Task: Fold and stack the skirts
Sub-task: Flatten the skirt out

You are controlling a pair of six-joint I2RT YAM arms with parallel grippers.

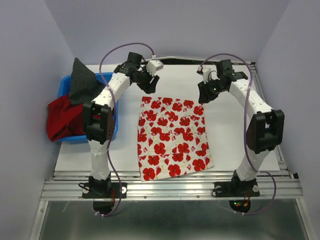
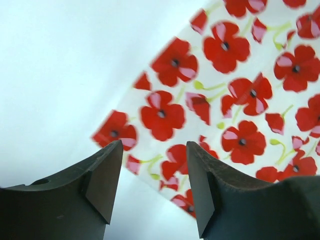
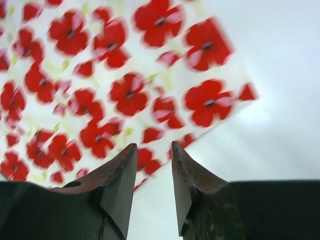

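Note:
The white skirt with red flower print (image 1: 172,137) lies flat on the table, spread out. My left gripper (image 1: 150,85) hovers over its far left corner, and my right gripper (image 1: 204,95) over its far right corner. In the left wrist view the left gripper (image 2: 154,145) is open and empty, with the flowered skirt (image 2: 240,85) below and beyond the fingertips. The right gripper (image 3: 154,145) is open more narrowly, also empty, above the skirt's (image 3: 100,85) edge. The dark grey skirt (image 1: 82,82) and the deep-red skirt (image 1: 62,117) sit bunched in the bin.
A blue plastic bin (image 1: 65,85) stands at the table's left edge, with the red cloth hanging over its left rim. White table (image 1: 240,145) surface shows on either side of the flowered skirt. Grey walls enclose the left, back and right.

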